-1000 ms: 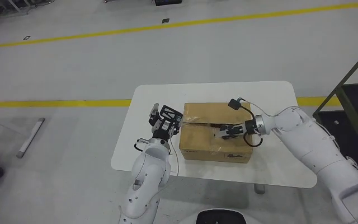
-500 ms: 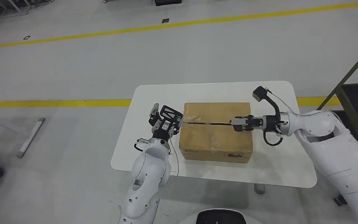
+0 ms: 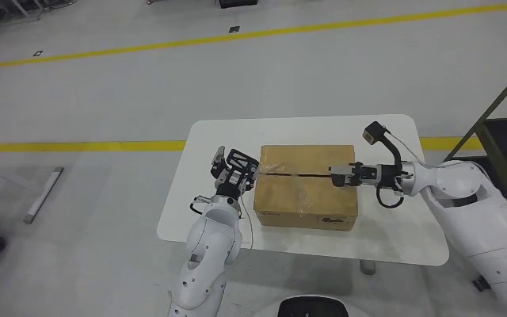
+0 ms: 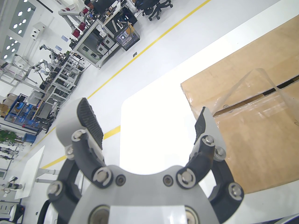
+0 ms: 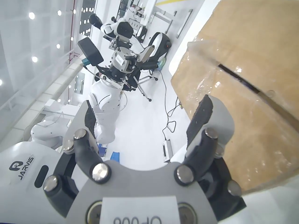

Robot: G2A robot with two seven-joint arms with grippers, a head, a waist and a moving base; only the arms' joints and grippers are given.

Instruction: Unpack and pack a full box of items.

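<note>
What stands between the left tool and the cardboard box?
Nothing visible does. The left tool is open, close beside one end of the cardboard box, and only bare white table shows between its fingers.

Bright, even light throughout. The worktop (image 4: 144, 129) glares blank white in the left wrist view; clear tape (image 5: 203, 85) on the box (image 5: 257, 24) glints. Both wrist views bend lines near their edges.

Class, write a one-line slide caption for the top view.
Closed cardboard box on white table, left pincer and right pincer open at opposite ends.
</note>
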